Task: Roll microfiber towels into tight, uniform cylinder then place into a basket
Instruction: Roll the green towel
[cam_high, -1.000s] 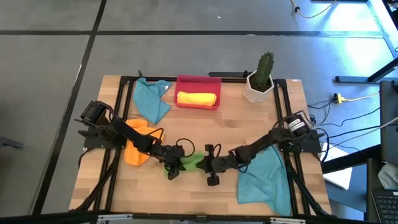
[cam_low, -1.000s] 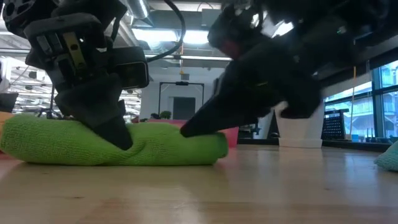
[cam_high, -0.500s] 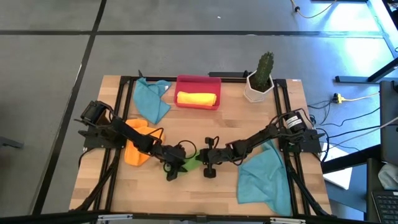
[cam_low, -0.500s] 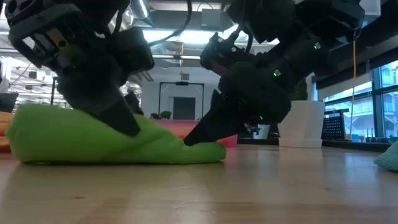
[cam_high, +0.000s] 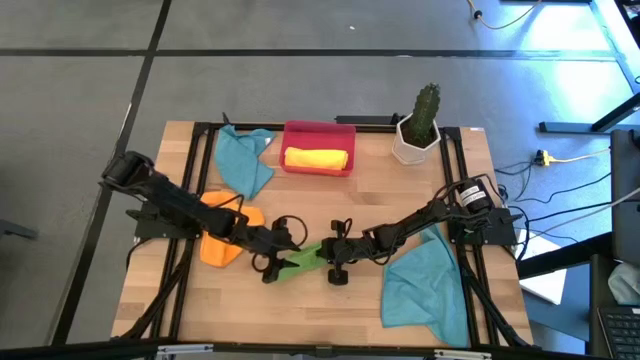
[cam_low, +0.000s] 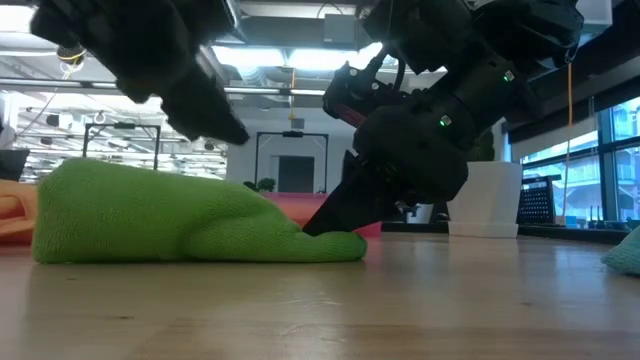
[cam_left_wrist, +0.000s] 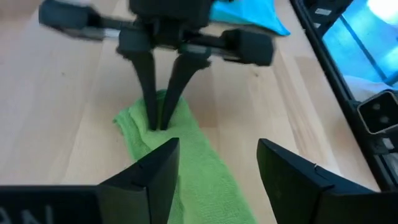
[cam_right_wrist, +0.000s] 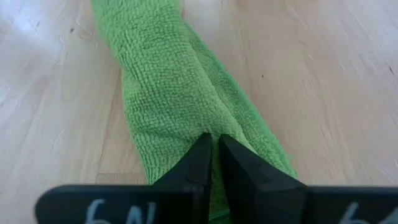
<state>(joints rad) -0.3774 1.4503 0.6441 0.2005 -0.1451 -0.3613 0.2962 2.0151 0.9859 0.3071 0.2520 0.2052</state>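
Right gripper (cam_right_wrist: 212, 149) pinched on green towel (cam_high: 300, 261) end, probably anchoring the roll; left gripper (cam_left_wrist: 214, 163) spread wide above it, tabletop (cam_high: 400, 190) beneath.

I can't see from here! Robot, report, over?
Left gripper open above green towel. Right gripper pinching its end. Nothing in the way.

— Where's the green towel (cam_high: 301, 258)?

— Rolled loosely, lying near the table's front middle, one end pinched.

— The others?

— A yellow towel (cam_high: 318, 158) sits rolled inside the red basket (cam_high: 319, 131) at the back. A teal towel (cam_high: 244, 160) lies crumpled left of it, an orange towel (cam_high: 222, 232) bunched at the left, a second teal towel (cam_high: 425, 284) spread at the right front.
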